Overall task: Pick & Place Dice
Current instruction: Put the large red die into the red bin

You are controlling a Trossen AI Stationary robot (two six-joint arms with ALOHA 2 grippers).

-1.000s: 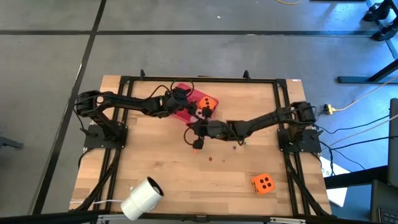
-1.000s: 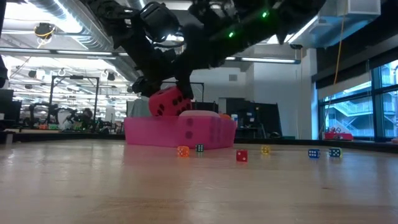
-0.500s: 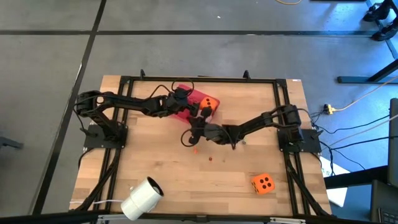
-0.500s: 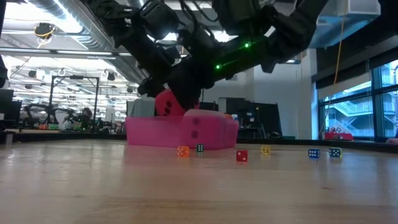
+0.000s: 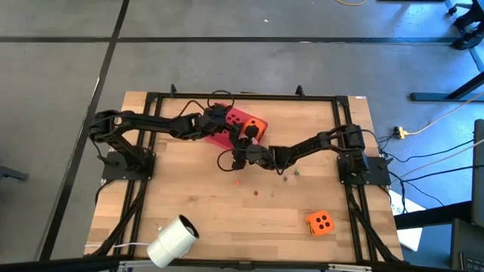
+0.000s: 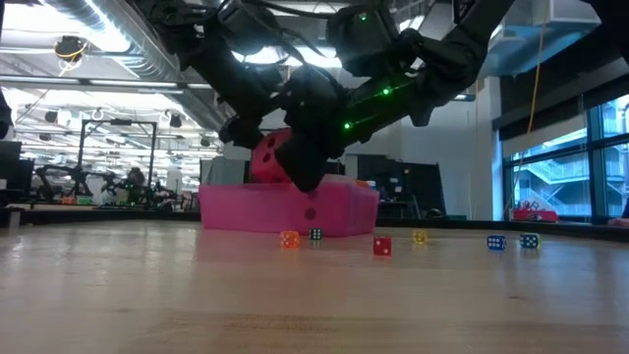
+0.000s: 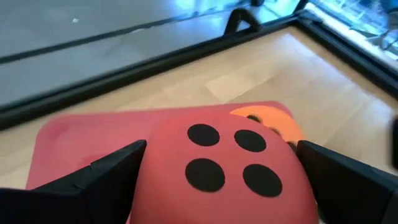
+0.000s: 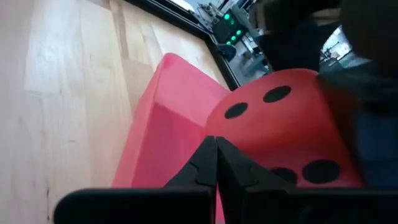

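My left gripper (image 7: 227, 186) holds a red die (image 7: 224, 165) with its fingers wide open, which hangs over the flat red tray (image 5: 236, 115) at the table's far middle. An orange die (image 5: 255, 128) lies on the tray just beyond it. In the low view a pink die (image 6: 329, 205) shows at the tray's wall. My right gripper (image 8: 215, 163) is shut and points slanting down at the red die's lower edge (image 8: 249, 155) from the near right. A second orange die (image 5: 321, 222) rests on the table at the near right. My left gripper pinches the red die between its two fingers (image 7: 109, 177), which lie on two opposite side faces (image 7: 152, 174). They come nearly level from the table's left. The die is lifted clear of the tray, its four-pip face turned towards my left wrist. My right gripper's shut tips stand right at the red die; I cannot tell whether they touch it.
Several tiny coloured dice (image 6: 381, 246) lie scattered on the wood near the tray. A white roll (image 5: 172, 240) lies at the near left edge. A black frame (image 5: 242, 96) runs around the table.
My right gripper has sunk and gone toward the far edge and the tray, rolling about its own line, and stays shut. My left gripper keeps the red die above the tray.
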